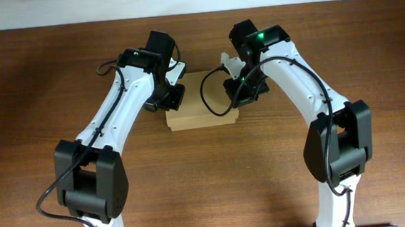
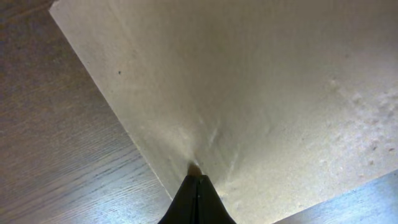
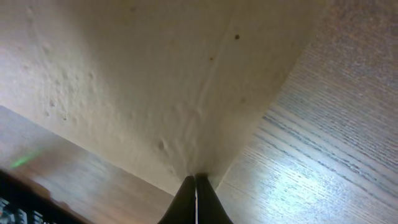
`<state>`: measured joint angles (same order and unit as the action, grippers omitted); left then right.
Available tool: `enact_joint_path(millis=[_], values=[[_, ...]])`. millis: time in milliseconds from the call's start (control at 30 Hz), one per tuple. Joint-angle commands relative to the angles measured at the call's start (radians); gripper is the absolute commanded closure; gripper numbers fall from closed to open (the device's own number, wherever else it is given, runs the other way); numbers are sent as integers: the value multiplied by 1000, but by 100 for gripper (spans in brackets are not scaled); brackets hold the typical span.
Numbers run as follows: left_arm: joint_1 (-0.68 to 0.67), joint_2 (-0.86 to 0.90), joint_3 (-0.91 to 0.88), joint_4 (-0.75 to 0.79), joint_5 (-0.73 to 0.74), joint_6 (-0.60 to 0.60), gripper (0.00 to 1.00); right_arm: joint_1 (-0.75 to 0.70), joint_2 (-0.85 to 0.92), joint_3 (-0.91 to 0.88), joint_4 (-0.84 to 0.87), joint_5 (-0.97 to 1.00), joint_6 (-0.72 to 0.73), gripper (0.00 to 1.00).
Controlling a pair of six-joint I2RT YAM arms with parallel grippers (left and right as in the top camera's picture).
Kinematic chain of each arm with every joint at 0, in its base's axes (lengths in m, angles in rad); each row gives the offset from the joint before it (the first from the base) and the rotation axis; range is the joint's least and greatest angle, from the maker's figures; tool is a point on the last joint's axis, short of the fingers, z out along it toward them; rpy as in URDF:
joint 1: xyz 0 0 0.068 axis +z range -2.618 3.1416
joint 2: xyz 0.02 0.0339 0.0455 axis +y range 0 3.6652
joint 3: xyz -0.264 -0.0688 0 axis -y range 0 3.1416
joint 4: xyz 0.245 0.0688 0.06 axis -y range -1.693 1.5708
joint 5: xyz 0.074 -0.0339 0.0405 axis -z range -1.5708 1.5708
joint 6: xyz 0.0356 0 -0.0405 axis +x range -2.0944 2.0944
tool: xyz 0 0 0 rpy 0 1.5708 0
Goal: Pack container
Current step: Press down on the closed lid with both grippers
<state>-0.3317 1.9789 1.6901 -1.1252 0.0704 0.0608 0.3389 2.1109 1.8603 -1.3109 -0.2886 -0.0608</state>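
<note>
The cardboard box (image 1: 201,112) lies closed. The left gripper (image 2: 198,179) and right gripper (image 3: 195,179), jaws pinched together, press its top. Packing seems nearly done.

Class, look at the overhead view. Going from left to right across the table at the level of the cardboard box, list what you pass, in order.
Wooden table → left gripper → cardboard box → right gripper → wooden table again. Each gripper sits over one end of the box.
</note>
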Motion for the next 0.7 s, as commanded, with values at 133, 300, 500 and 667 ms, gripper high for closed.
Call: enact_joint_path(millis=[133, 300, 500, 667], values=[[-1, 59, -6, 11, -7, -1, 98, -6, 35, -5, 23, 13, -10, 96], [-1, 55, 42, 9, -40, -34, 98, -9, 34, 26, 12, 13, -10, 96], [-1, 51, 219, -41, -100, -49, 98, -43, 32, 173, -66, 14, -11, 96], [4, 51, 423, -105, -207, -49, 98, -95, 32, 381, -129, 97, -10, 96]])
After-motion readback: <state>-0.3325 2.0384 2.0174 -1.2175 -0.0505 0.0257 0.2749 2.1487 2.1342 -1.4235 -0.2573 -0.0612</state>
